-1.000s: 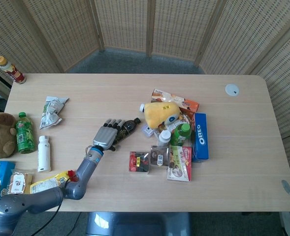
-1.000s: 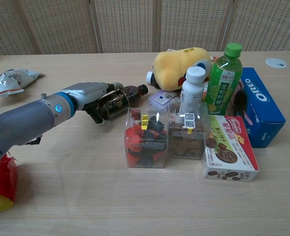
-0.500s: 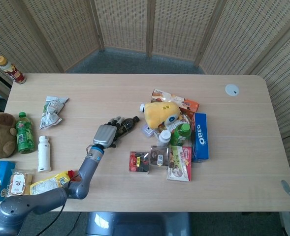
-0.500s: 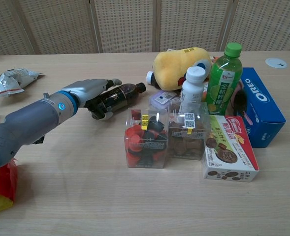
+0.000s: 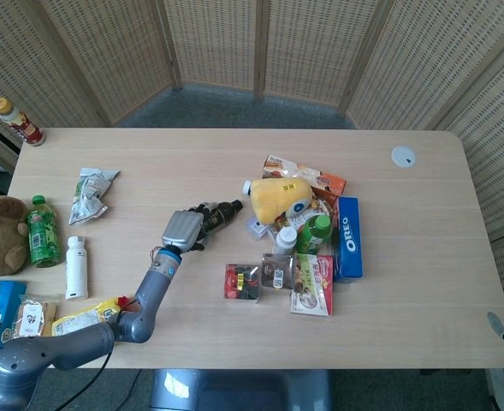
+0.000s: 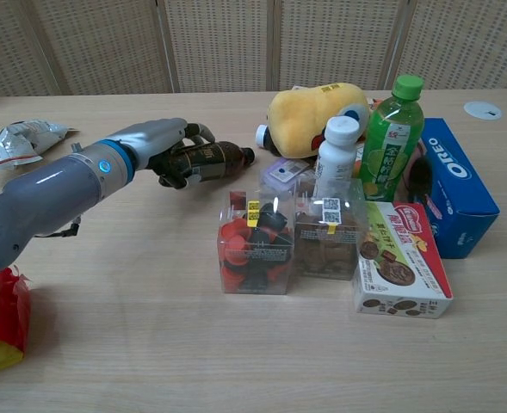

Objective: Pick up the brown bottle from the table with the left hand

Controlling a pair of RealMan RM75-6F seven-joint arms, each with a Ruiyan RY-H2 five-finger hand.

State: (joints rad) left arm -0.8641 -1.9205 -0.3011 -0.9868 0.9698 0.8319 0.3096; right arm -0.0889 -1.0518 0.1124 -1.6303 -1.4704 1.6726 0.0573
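The brown bottle [image 5: 221,213] [image 6: 212,158] lies on its side with its dark cap pointing right toward the yellow plush. My left hand [image 5: 183,229] [image 6: 154,143] grips its base end, fingers curled around the body from above. In the chest view the bottle looks lifted slightly off the table, held about level. The label end is partly hidden under the fingers. My right hand shows only at the right edge of the head view.
Just right of the bottle sit a yellow plush [image 6: 313,107], a white bottle [image 6: 332,159], a green bottle [image 6: 389,129], an Oreo box [image 6: 460,185] and clear snack boxes [image 6: 253,245]. A crumpled packet [image 6: 16,138] lies far left. More bottles [image 5: 40,231] stand at the table's left edge.
My left hand has closed around the brown bottle and drawn it up and away from the clear boxes. The bottle has turned from tilted to nearly level.
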